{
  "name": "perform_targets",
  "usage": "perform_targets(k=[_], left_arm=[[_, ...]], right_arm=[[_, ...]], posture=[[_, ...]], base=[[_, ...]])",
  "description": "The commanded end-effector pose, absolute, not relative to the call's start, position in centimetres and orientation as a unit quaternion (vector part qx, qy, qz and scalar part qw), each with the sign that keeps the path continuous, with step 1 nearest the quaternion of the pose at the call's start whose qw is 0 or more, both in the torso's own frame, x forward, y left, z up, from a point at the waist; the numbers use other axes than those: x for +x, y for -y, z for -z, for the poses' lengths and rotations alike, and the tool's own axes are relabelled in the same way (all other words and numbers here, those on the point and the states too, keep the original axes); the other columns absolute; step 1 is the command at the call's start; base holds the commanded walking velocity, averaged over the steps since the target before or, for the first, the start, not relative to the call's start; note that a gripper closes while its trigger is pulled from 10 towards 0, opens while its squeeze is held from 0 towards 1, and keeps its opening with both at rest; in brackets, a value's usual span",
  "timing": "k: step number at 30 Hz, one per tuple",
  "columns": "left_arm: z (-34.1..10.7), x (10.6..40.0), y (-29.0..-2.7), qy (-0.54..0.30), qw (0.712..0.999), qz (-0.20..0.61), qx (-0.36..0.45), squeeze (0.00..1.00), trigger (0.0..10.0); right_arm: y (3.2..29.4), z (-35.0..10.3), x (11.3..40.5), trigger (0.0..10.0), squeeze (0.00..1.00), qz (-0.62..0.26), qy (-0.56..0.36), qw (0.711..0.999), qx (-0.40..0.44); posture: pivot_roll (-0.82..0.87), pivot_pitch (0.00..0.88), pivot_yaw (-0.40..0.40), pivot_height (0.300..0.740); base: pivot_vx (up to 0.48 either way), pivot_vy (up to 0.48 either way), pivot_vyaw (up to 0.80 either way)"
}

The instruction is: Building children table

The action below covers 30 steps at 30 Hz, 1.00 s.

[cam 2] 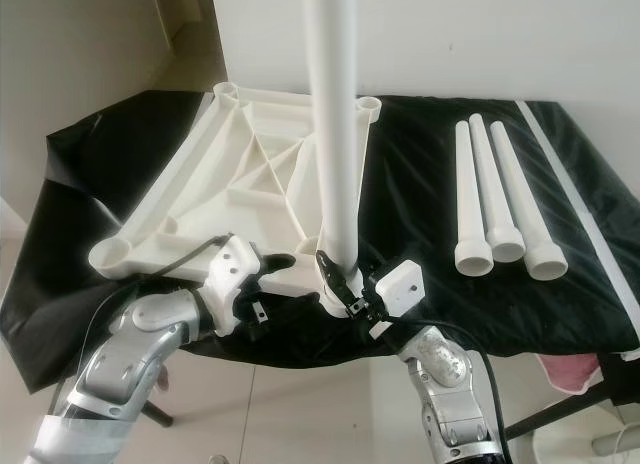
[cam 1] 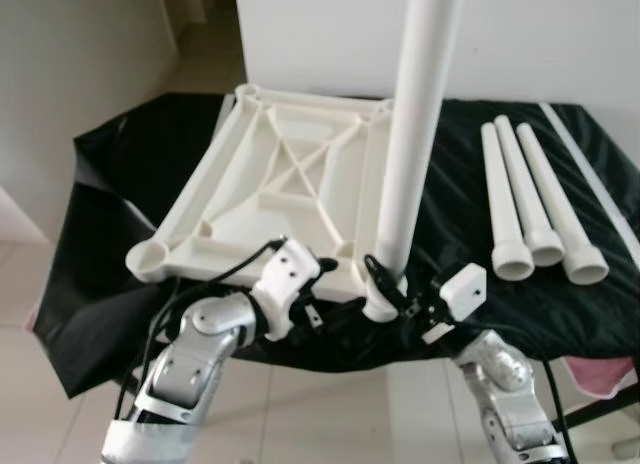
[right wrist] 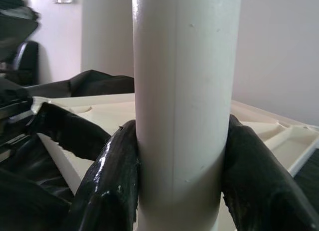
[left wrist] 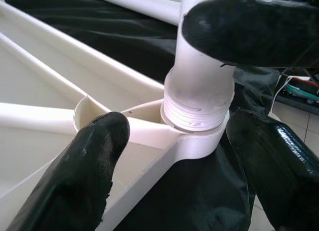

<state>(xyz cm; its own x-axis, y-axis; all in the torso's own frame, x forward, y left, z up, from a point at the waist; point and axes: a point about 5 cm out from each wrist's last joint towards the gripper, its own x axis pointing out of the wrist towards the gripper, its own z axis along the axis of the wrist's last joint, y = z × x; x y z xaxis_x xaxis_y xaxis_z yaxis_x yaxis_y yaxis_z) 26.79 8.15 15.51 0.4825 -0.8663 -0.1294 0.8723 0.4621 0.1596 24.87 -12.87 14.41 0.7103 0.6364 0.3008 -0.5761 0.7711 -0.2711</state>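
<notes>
right gripper (right wrist: 182, 191) clamped on upright table leg (cam 1: 418, 134) just above its threaded end, which sits part-way in the near corner socket (left wrist: 197, 141) of the upside-down tabletop (cam 1: 280, 184) — likely to twist it home. left gripper (left wrist: 169, 141) fingers apart, straddling that corner, probably to brace it. three spare legs (cam 1: 530, 204) lie close together on the black cloth (cam 1: 110, 184).

White walls (cam 1: 80, 54) and pale tiled floor (cam 1: 30, 384), daylit.
</notes>
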Motion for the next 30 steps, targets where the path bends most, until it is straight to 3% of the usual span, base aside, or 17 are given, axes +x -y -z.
perform_targets(k=[1,7,15,30], left_arm=[[-15.6,26.6,-8.3,-0.016,0.856,0.507,0.100,0.00,10.0],[-16.1,26.5,-8.7,-0.019,0.855,0.508,0.103,0.00,10.0],[-16.5,26.6,-8.8,-0.019,0.855,0.507,0.105,0.00,10.0],[-16.9,26.5,-9.1,-0.020,0.859,0.502,0.105,0.00,10.0]], right_arm=[[12.3,-12.4,24.5,10.0,0.00,-0.359,0.141,0.919,-0.080],[12.4,-12.0,24.7,10.0,0.00,-0.396,0.128,0.907,-0.070],[13.9,-11.2,26.4,10.0,0.00,-0.382,0.094,0.919,-0.022],[15.2,-10.5,26.8,10.0,0.00,-0.380,0.077,0.922,0.020]], posture=[[0.02,0.088,0.046,0.740],[0.03,0.089,0.060,0.740],[0.04,0.089,0.073,0.740],[0.06,0.094,0.073,0.740]], base=[[0.000,0.000,0.00],[0.000,0.000,0.00],[0.000,0.000,0.00],[0.000,0.000,0.00]])
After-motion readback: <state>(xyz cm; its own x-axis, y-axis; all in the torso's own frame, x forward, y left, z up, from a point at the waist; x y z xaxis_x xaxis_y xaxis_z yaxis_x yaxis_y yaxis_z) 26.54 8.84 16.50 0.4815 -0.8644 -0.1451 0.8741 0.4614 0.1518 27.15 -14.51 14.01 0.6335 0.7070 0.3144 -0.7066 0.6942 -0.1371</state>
